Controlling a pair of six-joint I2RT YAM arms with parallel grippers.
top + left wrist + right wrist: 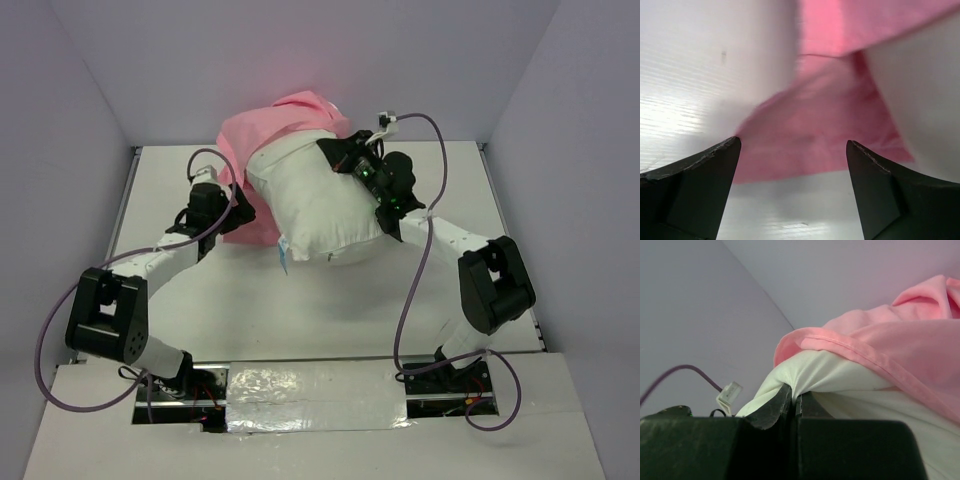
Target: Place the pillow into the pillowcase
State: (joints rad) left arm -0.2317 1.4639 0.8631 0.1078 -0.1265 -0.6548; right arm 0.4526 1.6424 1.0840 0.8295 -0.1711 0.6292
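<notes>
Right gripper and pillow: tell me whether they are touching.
Touching. The right wrist view shows the right gripper shut, with a fold of the white pillow pinched between its two fingers.

The pillow (320,205) is soft matt white cloth, the pillowcase (270,125) thin pink fabric (mostly matt).
</notes>
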